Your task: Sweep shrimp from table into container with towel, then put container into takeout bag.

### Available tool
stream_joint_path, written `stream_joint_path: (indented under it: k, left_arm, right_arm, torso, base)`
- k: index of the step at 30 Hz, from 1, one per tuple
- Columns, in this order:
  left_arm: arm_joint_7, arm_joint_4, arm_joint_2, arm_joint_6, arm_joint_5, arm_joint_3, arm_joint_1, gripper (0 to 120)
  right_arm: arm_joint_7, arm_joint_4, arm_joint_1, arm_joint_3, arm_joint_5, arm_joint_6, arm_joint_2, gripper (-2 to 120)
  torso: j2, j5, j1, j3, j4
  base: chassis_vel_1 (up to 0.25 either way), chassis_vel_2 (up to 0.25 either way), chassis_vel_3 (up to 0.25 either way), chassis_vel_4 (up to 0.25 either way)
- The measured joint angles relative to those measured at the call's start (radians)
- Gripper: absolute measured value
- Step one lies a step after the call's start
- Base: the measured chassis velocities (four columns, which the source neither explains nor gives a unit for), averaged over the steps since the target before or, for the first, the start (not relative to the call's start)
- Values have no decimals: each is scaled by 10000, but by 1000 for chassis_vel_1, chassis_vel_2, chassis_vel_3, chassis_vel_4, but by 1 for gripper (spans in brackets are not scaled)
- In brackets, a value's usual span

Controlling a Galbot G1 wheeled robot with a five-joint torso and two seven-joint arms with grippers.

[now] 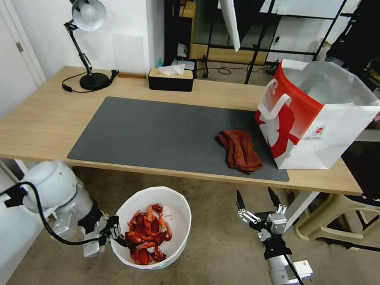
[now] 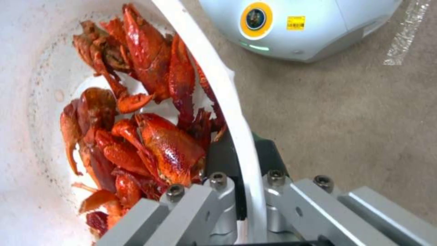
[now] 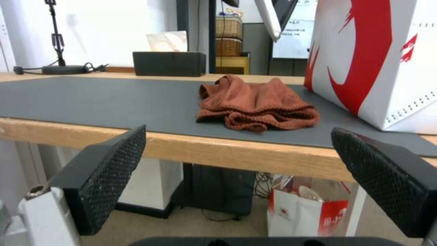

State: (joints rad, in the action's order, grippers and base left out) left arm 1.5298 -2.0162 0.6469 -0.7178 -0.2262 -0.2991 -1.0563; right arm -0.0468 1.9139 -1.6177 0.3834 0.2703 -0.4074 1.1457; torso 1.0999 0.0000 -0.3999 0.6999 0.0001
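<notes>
left gripper [image 1: 116,236] is pinching the rim of the bowl [image 1: 175,244] full of shrimp [image 1: 147,234] down below the table [image 1: 36,114] edge, right gripper [image 1: 258,202] hangs wide open, so i'd lift level and slow toward the bag [image 1: 317,128], steering around the towel [image 1: 239,149].

An office-like workroom: a long light-wood desk [image 1: 35,118] carries a black desk lamp [image 1: 85,38] and black tissue box [image 1: 170,80]; black metal racks [image 1: 263,28] stand behind.
</notes>
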Motion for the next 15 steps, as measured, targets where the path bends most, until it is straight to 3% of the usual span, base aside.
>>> stream_joint_path:
  k: [3,4,6,8,10,12,15]
  left_arm:
    - [0,-428,-704,458,697,-35,347,0]
    - [0,-428,-704,458,697,-35,347,0]
    - [0,-662,-1314,759,1432,6,817,0]
    - [-3,-684,-1419,810,1583,41,940,0]
    - [-37,-718,-1812,1003,2152,228,1658,0]
    - [-53,-719,-1888,1037,2263,263,1819,0]
    - [-288,-531,-2291,1230,2903,500,2885,0]
  right_arm:
    - [24,13,-98,-43,-41,-18,10,100]
    - [24,13,-98,-43,-41,-18,10,100]
    - [38,85,-140,-115,-81,-3,32,100]
    - [40,93,-145,-129,-87,3,40,100]
    - [50,111,-152,-182,-146,31,85,100]
    - [53,114,-155,-199,-155,36,93,100]
    - [69,146,-187,-297,-220,67,125,100]
  torso:
    - [0,-1,0,0,-1]
    - [0,-1,0,0,-1]
    - [0,-1,0,0,1]
    - [0,0,0,0,0]
    - [0,-1,-1,1,0]
    - [0,-1,0,0,-1]
    - [0,1,-2,1,0]
  base:
    - [0,0,0,0]
    - [0,0,0,0]
    - [0,0,0,0]
    - [0,0,0,0]
    - [0,0,0,0]
    - [0,0,0,0]
    - [0,0,0,0]
